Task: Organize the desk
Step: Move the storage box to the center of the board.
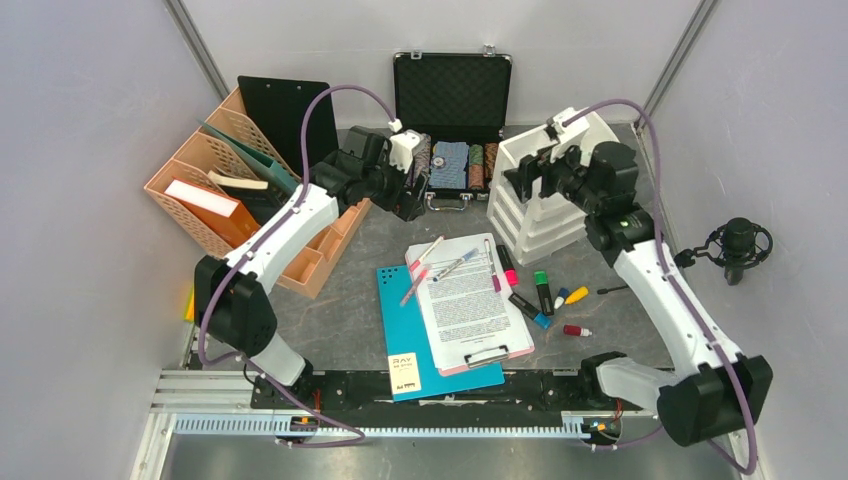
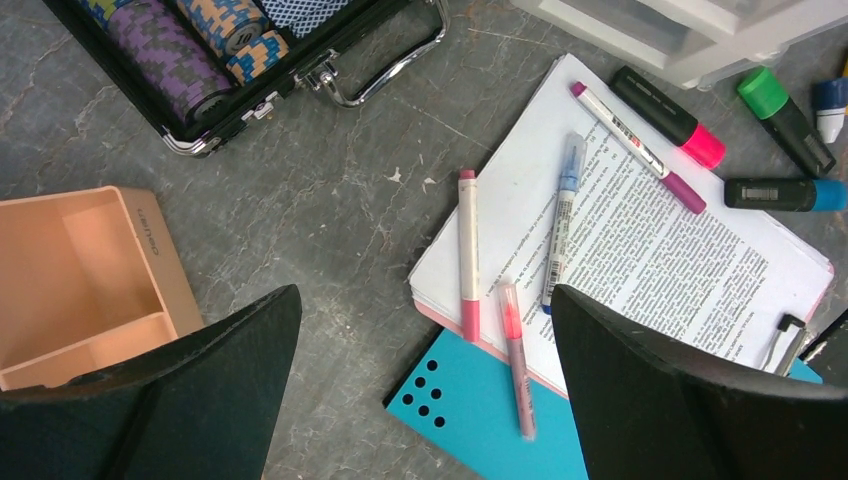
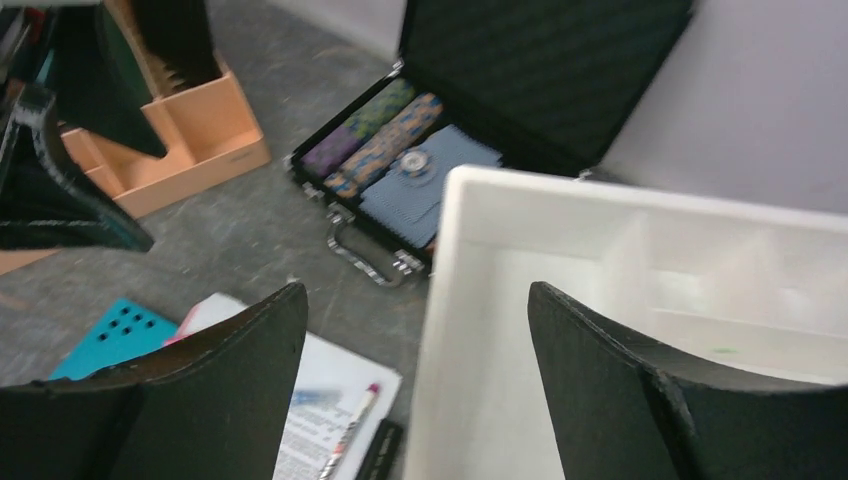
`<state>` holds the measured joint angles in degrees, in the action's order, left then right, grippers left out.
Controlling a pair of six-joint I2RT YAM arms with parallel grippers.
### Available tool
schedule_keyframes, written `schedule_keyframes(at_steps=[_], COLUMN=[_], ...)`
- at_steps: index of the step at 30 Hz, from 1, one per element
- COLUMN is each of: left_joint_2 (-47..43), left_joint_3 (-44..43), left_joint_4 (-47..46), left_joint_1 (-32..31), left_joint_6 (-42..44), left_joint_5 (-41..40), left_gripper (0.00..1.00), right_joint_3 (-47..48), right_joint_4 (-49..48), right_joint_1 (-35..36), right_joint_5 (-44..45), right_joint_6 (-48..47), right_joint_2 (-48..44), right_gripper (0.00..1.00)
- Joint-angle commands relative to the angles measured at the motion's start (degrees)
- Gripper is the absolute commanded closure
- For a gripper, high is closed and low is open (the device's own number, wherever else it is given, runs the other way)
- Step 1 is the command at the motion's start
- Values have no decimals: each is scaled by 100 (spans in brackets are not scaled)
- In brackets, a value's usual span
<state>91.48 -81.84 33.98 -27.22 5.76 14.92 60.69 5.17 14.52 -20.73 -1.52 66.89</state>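
Dark grey stone-look desk [image 1: 360, 290] fills the floor betw. pale walls [image 1: 90, 150], alu rail [image 1: 400, 427] at front. On it: pens [image 1: 455, 265], clipboard [image 1: 475, 300], black case [image 1: 452, 95], peach organiser [image 1: 200, 175] & white drawer unit [image 1: 535, 215]. L arm bent fwd, left gripper [image 2: 422, 300] spread wide & empty above bare top by the clipboard; R arm stretched to the back, right gripper [image 3: 417, 290] jaws apart, nothing held, over the drawer unit's top corner.

Pale grey walls [image 1: 80, 120] all round — soft, even light
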Motion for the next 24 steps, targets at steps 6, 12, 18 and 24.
schedule_keyframes(at_steps=[6, 12, 18, 24], left_joint_2=[-479, -1099, -1674, -1878], left_joint_3=[179, 656, 1124, 1337], left_joint_4=[-11, 143, 171, 95], left_joint_1=[-42, -37, -37, -37], left_joint_6=[217, 615, 875, 943], left_joint_5=[-90, -280, -329, -384], left_gripper=[0, 0, 0, 0], right_joint_3=[654, 848, 1112, 1367], right_joint_4=[634, 967, 1325, 1537], right_joint_1=[-300, -1515, -2299, -2594], right_joint_5=[2016, 1559, 1309, 1106], right_joint_6=[-1418, -1703, -2178, -2389], right_joint_2=[-873, -640, -70, 477], right_gripper=[14, 24, 28, 34])
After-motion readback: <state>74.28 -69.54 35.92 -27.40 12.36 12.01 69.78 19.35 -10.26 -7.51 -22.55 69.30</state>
